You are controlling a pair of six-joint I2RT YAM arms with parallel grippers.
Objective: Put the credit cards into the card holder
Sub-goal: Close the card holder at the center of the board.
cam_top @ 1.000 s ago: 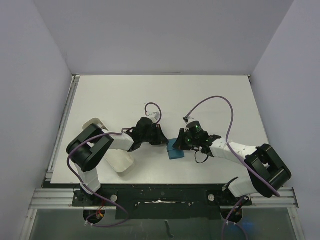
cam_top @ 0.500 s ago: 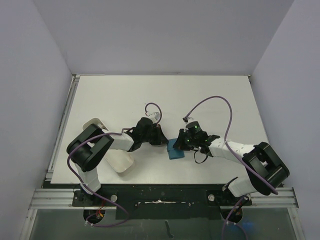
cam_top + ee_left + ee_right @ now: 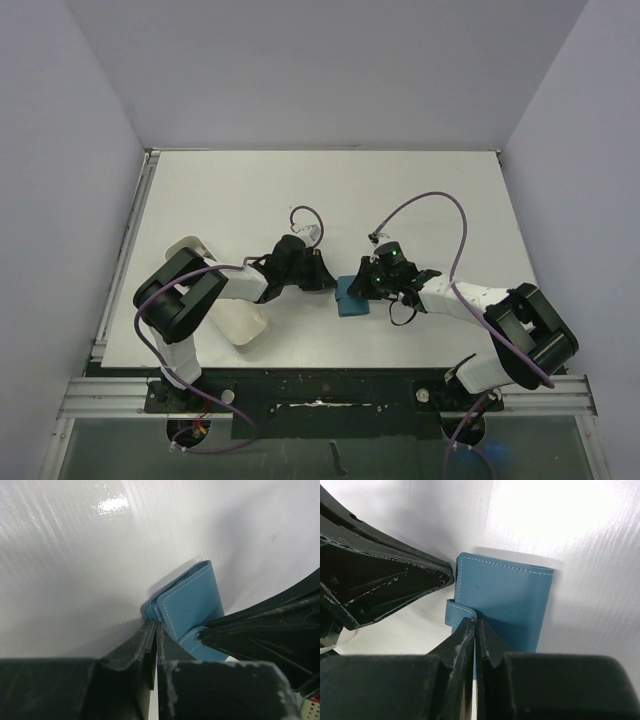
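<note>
The card holder (image 3: 350, 299) lies folded flat on the desk (image 3: 300, 190), near its front edge and between the two arms. It looks like a light, soft folded wallet with stitched edges. It will probably slide on the glossy surface if pushed from one side, and its flaps will bend rather than lever open. The best places to take hold are probably the strap tab (image 3: 458, 613) that wraps round its edge, or the free lip of the top flap, while something pins the body down. The cards should be thin, stiff and slick, so they are best pinched by a short edge and fed in nearly level. No card shows plainly in any view. The right gripper (image 3: 474, 626) has its jaws drawn together with the tips right at the strap tab, but I cannot tell whether they pinch it or only press on it. The left gripper (image 3: 154, 628) sits just beside the same edge of the wallet, also with its jaws together. A pale sliver shows in the slit between them — possibly a card seen edge-on, though that cannot be told. Further left, partly under the left arm, is a white tray (image 3: 240, 322).
</note>
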